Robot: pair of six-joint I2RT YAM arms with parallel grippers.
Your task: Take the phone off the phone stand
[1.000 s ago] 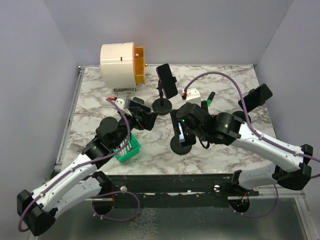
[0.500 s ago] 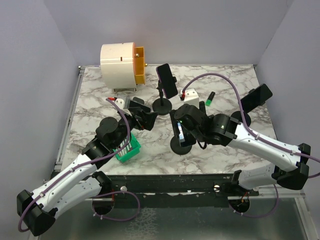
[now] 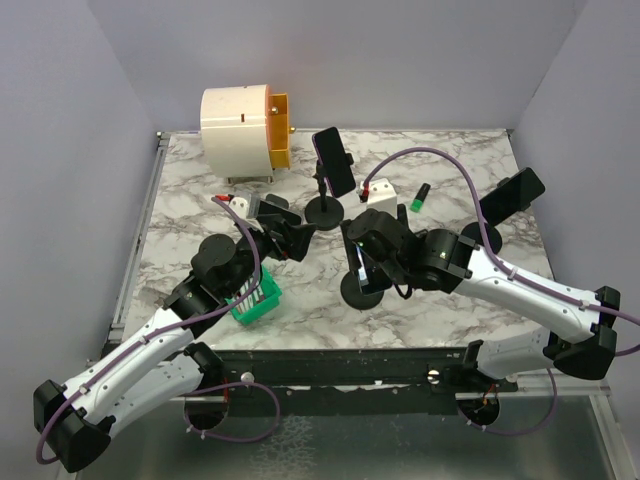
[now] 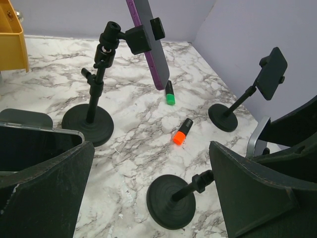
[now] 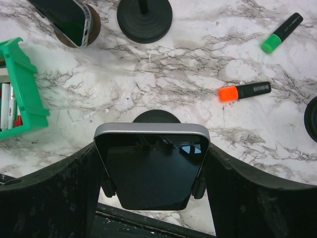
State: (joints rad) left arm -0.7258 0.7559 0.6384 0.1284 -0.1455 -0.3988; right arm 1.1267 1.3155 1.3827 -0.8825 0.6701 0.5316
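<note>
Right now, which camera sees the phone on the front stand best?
The right wrist view: the phone shows whole, screen towards the camera. The top view shows only a sliver beside the right gripper; the left wrist view, at most a silver edge.

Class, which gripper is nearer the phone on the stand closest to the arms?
Right. The right gripper straddles the phone; the left gripper sits apart, off to the phone's left in the top view.

Three black phone stands: the middle stand (image 4: 89,124), a second stand (image 4: 223,117) right of it, a third stand (image 4: 171,201) in front. Two markers right of the middle stand: green highlighter (image 5: 281,33), orange highlighter (image 5: 245,91). One green bin (image 3: 255,300) to its left, one white drum (image 3: 235,125) behind-left.
</note>
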